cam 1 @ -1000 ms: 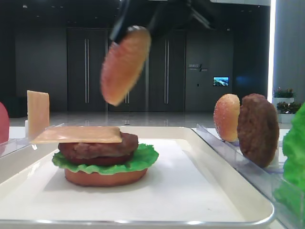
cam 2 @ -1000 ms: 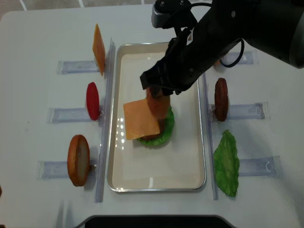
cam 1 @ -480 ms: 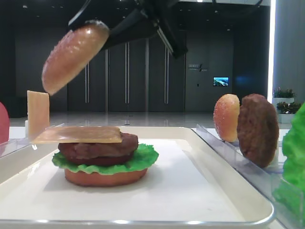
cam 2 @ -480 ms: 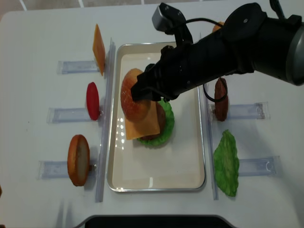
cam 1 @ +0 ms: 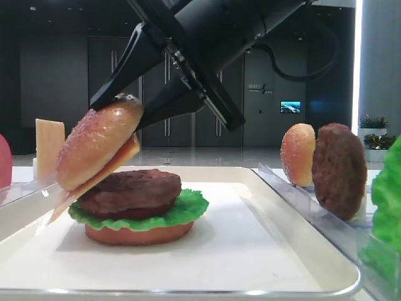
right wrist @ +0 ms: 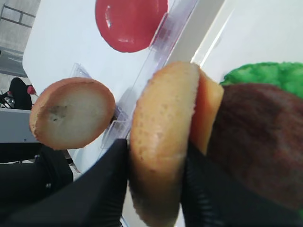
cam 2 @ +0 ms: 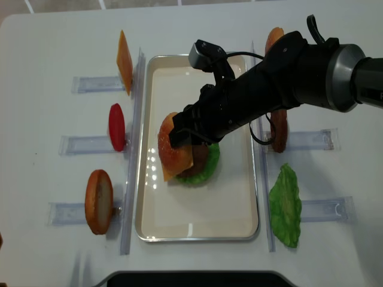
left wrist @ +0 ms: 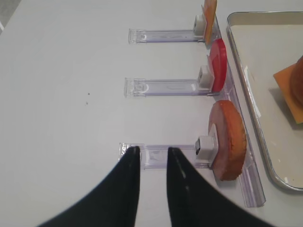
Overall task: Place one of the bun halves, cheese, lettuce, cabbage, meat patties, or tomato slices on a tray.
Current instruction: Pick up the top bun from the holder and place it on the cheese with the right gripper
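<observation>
My right gripper (right wrist: 156,161) is shut on the domed, speckled top bun half (cam 1: 97,147), holding it tilted at the left side of the stack on the tray (cam 2: 197,209). A cheese slice (cam 1: 103,172) leans tipped between that bun and the meat patty (cam 1: 135,188). Lettuce (cam 1: 182,210) and a flat bottom bun (cam 1: 138,233) lie under the patty. The wrist view shows the bun (right wrist: 163,142) pressed against the cheese (right wrist: 208,111) beside the patty (right wrist: 260,142). My left gripper (left wrist: 152,152) is open and holds nothing, away from the clear racks (left wrist: 184,155) left of the tray.
Clear racks line both sides of the tray. The left ones hold a cheese slice (cam 2: 124,60), a tomato slice (cam 2: 116,127) and a bun half (cam 2: 99,200). The right ones hold a bun half (cam 1: 297,153), a patty (cam 1: 338,169) and lettuce (cam 2: 284,206).
The right gripper swung the top bun left and down from high above the stack. The bun now presses the cheese, which has tipped off its flat position on the patty.
</observation>
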`<act>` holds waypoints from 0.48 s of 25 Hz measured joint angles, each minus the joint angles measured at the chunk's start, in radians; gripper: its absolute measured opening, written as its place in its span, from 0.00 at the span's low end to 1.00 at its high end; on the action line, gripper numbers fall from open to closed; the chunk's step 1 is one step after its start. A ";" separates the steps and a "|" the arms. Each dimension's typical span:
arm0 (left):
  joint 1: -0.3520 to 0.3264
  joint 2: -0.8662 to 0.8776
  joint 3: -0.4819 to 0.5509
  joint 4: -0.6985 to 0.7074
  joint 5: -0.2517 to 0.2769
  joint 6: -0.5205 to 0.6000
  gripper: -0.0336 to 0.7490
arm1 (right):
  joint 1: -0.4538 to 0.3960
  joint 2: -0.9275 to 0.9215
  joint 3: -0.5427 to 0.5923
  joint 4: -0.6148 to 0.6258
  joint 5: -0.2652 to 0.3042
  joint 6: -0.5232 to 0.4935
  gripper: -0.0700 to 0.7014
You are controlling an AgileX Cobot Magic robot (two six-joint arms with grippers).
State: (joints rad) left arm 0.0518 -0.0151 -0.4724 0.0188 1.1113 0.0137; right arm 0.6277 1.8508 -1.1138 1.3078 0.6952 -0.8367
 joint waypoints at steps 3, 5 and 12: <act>0.000 0.000 0.000 0.000 0.000 0.000 0.23 | 0.000 0.007 0.000 0.004 -0.001 0.001 0.39; 0.000 0.000 0.000 0.000 0.000 0.000 0.23 | 0.000 0.007 0.000 0.004 -0.003 0.001 0.39; 0.000 0.000 0.000 0.000 0.000 0.000 0.23 | -0.040 0.007 0.000 0.002 0.044 0.000 0.42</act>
State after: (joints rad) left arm 0.0518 -0.0151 -0.4724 0.0188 1.1113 0.0137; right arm 0.5878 1.8579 -1.1138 1.3101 0.7394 -0.8368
